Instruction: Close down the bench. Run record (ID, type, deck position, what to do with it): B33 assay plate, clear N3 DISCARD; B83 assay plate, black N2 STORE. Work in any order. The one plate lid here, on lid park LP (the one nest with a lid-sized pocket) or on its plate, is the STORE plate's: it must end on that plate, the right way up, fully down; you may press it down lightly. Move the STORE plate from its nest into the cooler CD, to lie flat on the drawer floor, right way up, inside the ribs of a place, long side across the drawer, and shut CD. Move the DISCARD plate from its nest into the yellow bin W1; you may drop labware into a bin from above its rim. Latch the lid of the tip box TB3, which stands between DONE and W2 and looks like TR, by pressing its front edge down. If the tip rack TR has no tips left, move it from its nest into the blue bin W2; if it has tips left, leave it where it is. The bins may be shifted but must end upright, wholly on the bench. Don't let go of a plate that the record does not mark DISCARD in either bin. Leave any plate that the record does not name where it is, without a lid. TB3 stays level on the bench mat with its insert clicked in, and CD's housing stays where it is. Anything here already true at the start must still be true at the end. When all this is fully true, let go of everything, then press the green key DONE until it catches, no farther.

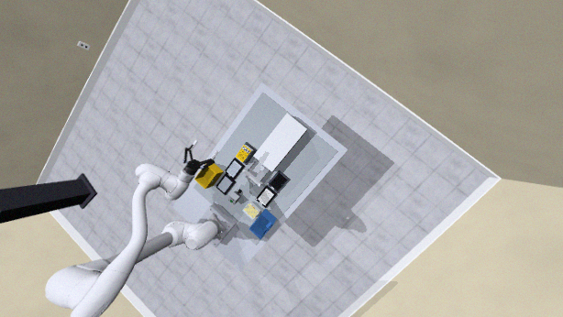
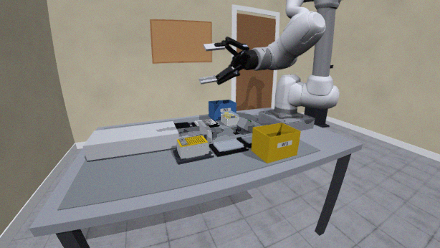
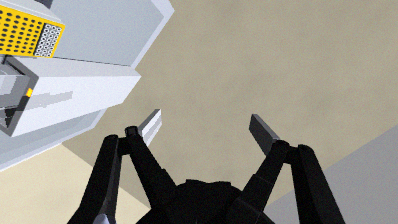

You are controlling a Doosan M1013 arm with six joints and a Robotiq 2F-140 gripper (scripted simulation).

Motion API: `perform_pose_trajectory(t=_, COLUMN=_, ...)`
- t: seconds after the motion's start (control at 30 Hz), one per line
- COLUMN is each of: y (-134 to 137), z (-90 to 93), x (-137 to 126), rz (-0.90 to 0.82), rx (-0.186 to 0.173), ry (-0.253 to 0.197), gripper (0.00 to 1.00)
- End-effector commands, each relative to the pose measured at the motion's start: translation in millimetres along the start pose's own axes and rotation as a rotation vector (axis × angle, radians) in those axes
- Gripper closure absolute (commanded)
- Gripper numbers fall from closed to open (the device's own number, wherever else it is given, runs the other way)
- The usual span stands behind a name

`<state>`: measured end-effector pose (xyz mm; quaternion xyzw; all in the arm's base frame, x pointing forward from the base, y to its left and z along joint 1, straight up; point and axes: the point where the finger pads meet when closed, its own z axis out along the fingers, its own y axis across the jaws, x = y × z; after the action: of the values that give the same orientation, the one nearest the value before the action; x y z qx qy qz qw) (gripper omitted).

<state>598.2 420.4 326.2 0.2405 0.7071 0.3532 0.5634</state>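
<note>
Colours and patterns on the bench.

Black gripper (image 2: 217,63) with pale grey fingertips (image 2: 211,46) on a white arm (image 2: 294,32); below it, yellow bin (image 2: 276,141) with white label; beyond, blue bin (image 2: 222,108); yellow perforated top with black dots on the tip rack (image 2: 193,140); grey table (image 2: 179,186); orange board (image 2: 180,41) on beige wall.

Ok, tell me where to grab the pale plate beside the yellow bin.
Probably by its two long side walls, coming straight down: the plate lies flat and low, with the yellow bin close on one side. The fingers stand wide open, high above it.
</note>
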Motion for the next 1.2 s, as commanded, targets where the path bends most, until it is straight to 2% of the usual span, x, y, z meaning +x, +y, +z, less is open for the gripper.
perform_pose_trajectory(t=0.0, y=0, z=0.0, x=0, rz=0.0, rx=0.0, ry=0.0, gripper=0.0)
perform_pose_trajectory(t=0.53, y=0, z=0.0, x=0, rz=0.0, rx=0.0, ry=0.0, gripper=0.0)
perform_pose_trajectory(t=0.57, y=-3, z=3.3, x=3, rz=0.029, rx=0.006, ry=0.016, gripper=1.0)
perform_pose_trajectory(t=0.77, y=-15, z=16.4, x=13, rz=0.202, rx=0.047, ry=0.107, gripper=1.0)
perform_pose_trajectory(t=0.97, y=-28, z=23.2, x=20, rz=0.373, rx=0.11, ry=0.189, gripper=1.0)
perform_pose_trajectory(t=1.03, y=-36, z=25.4, x=23, rz=0.429, rx=0.137, ry=0.213, gripper=1.0)
perform_pose_trajectory(t=1.1, y=-36, z=25.4, x=23, rz=0.429, rx=0.137, ry=0.213, gripper=1.0)
perform_pose_trajectory(t=1.17, y=-44, z=26.7, x=25, rz=0.485, rx=0.167, ry=0.235, gripper=1.0)
